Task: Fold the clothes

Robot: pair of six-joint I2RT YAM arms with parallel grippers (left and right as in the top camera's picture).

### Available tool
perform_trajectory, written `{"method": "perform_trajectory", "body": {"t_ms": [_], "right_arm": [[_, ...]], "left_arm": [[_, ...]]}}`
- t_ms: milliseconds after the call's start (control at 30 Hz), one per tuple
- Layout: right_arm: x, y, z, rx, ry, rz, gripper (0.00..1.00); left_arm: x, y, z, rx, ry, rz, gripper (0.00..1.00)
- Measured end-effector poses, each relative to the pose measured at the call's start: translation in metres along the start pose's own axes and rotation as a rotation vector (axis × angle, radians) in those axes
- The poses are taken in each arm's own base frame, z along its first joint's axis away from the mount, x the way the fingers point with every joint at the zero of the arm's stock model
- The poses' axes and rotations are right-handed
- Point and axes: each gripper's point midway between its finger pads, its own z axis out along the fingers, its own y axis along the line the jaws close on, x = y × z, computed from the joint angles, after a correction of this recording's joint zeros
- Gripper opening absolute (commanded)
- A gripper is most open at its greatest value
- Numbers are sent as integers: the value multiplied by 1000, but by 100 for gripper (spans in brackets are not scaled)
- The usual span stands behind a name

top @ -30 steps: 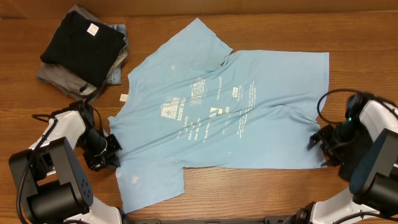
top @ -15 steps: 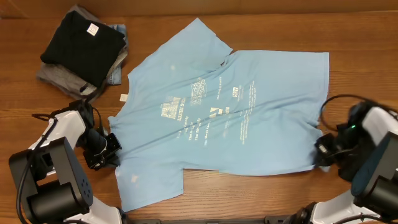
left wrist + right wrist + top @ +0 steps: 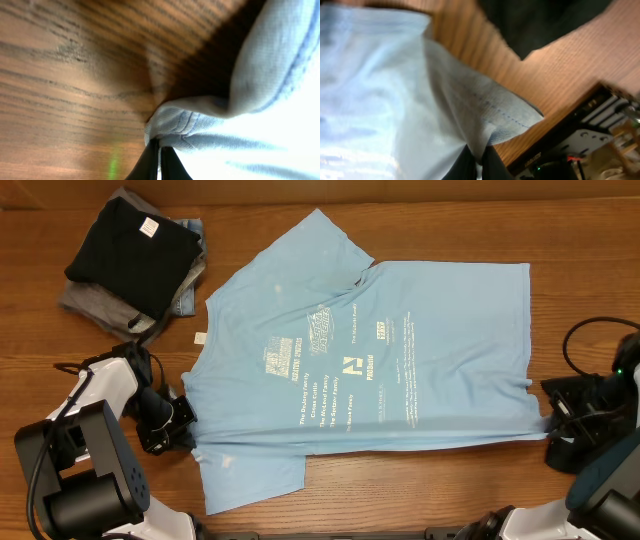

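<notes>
A light blue T-shirt with pale print lies spread flat on the wooden table, collar to the left. My left gripper is shut on the shirt's edge near the collar; in the left wrist view bunched blue cloth sits pinched between the dark fingers. My right gripper is shut on the shirt's lower right hem corner; the right wrist view shows the hem drawn taut from the closed fingers.
A stack of folded clothes, black on top of grey and denim, sits at the back left. The right arm's base and cable are at the table's right edge. The table's front edge runs close under the right gripper.
My right gripper closed on the hem corner and pulled it to the right, stretching the shirt flatter and wider. The left gripper kept its hold and did not move.
</notes>
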Motion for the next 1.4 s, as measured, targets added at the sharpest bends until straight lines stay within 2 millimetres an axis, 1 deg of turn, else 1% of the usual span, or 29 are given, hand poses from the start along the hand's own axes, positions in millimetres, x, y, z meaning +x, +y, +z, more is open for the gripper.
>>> {"method": "perform_trajectory", "body": {"t_ms": [33,67,100,167,233,267,300,333,367,400,467,500,567,600,633,700,733,767,867,900,967,1000,1067,1133,1167,1233,1300,1367,1400], "right_arm": [[2,3,0,-5,3,-22,35],[3,6,0,-8,4,-51,66],[5,8,0,-9,5,-63,80],[5,11,1,-12,0,-86,85],[-3,17,0,-32,-34,-100,83],[-8,22,0,-49,-56,-99,75],[-17,30,-1,-84,-91,-103,71],[-27,40,-3,-132,-131,-112,68],[-37,55,-7,-198,-173,-143,63],[-44,66,-11,-247,-204,-161,61],[-58,96,-24,-360,-288,-227,60],[-63,110,-30,-400,-328,-261,59],[-68,139,-39,-459,-402,-330,57],[-67,152,-40,-472,-422,-361,54],[-64,167,-37,-478,-436,-397,49],[-62,188,-26,-468,-446,-429,43],[-62,199,-18,-463,-446,-440,37],[-61,207,-8,-454,-438,-448,34],[-69,223,21,-432,-419,-429,18],[-72,226,30,-429,-411,-418,16],[-81,234,41,-437,-410,-382,11],[-87,239,36,-459,-435,-364,8],[-98,253,37,-505,-452,-318,6],[-105,273,35,-573,-471,-293,6],[-108,281,34,-601,-479,-287,6],[-112,307,30,-692,-502,-288,6],[-112,324,28,-750,-510,-289,8],[-109,333,25,-774,-503,-290,16],[-107,336,23,-775,-488,-289,26]], "left_arm": [[1,0,0,-1,5,0,4],[2,1,0,-5,9,1,4],[4,2,0,-13,14,2,4],[6,7,-1,-39,23,4,4],[7,12,-2,-70,27,3,4],[7,14,-3,-80,24,3,9],[6,15,-3,-88,22,3,18],[5,16,-4,-93,18,3,23],[4,16,-4,-94,13,5,27],[3,16,-4,-93,9,9,32],[0,14,-4,-86,-1,20,36],[-1,13,-4,-78,-6,23,38],[-3,8,-6,-56,-10,32,48],[-5,5,-8,-43,-14,38,50],[-8,2,-13,-27,-22,48,50],[-10,-4,-24,-10,-23,55,50],[-13,-6,-31,-4,-31,59,51],[-16,-9,-38,3,-43,65,51],[-31,-24,-69,48,-103,102,51],[-36,-29,-78,66,-124,116,51],[-42,-40,-96,110,-159,146,50],[-44,-45,-104,131,-173,160,50],[-47,-55,-119,176,-197,190,50],[-49,-65,-130,214,-221,224,50],[-49,-69,-135,230,-231,239,50],[-51,-79,-145,255,-256,278,51],[-52,-88,-150,266,-277,317,50],[-51,-100,-152,273,-292,365,51],[-50,-105,-151,273,-293,384,51]]}}
